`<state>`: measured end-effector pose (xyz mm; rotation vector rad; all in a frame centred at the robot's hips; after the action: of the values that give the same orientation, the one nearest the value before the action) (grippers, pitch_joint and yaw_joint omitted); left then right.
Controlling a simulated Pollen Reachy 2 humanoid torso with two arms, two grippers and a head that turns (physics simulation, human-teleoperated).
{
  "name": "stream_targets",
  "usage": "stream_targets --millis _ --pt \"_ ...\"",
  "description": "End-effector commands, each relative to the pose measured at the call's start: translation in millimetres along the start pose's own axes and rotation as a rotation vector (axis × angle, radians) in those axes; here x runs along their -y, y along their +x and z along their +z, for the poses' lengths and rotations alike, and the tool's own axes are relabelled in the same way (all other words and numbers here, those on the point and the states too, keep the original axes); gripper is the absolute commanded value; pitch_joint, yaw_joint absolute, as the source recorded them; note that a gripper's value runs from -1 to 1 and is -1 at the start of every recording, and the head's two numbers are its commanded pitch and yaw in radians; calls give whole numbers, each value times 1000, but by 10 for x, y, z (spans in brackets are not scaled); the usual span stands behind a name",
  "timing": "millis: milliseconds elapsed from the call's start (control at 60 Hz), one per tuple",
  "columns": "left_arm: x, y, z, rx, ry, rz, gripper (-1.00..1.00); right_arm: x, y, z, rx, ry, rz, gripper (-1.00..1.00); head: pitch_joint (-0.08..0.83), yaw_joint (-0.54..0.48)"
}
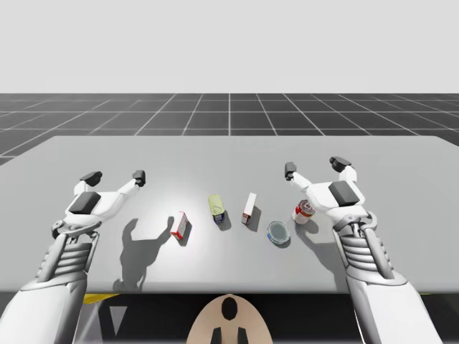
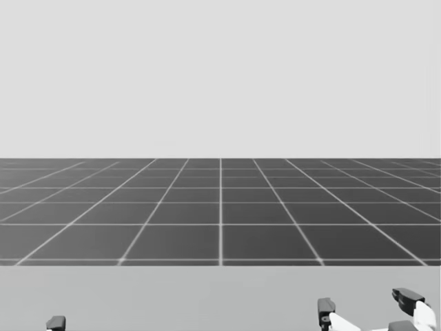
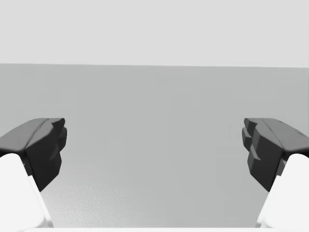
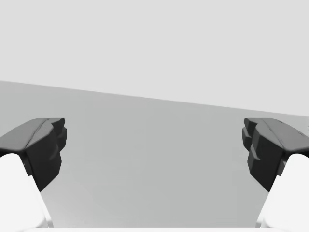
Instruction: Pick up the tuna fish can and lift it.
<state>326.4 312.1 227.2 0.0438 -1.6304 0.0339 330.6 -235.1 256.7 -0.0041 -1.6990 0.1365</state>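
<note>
Nearest, right of centre: low round blue-lidded metal tuna fish can, flat on the grey desk, untouched. Further left, small red-and-white carton. Slightly farther: red-and-white cylindrical can just right of the tuna fish can, then yellow-green can and upright white-and-red box. Farthest: left pincer and right pincer, both spread wide, pinching nothing, above the desk, likely poised for a descent, the right one better placed.

White arms, seemingly ribbed grey wrists, black fingertips
</note>
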Motion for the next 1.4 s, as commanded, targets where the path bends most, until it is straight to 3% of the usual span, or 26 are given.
stream_targets --millis 17,200,700,883,1017,1200,1400 --pt "-3 5 1 0 0 0 -1000 -11 -15 11 8 -29 5 -1000 -2 2" --pt "-4 9 0 4 3 -1 -1000 2 -8 -11 -20 -3 -1 -1000 58 5" --pt "25 -6 -3 8 0 -29 -1000 -22 -60 -54 -36 -5 19 -1000 509 6" --pt "37 -8 -3 8 -7 -35 -1000 -21 -67 -65 -41 -5 19 -1000 642 -63" --pt "42 5 6 12 -14 -30 -1000 -19 -74 -72 -43 -5 20 -1000 733 -171" --pt "53 30 27 20 -24 -17 -1000 -18 -77 -78 -42 -6 20 -1000 776 -279" --pt "44 40 39 23 -24 -12 -1000 -2 -24 -57 -30 5 3 -1000 771 -316"
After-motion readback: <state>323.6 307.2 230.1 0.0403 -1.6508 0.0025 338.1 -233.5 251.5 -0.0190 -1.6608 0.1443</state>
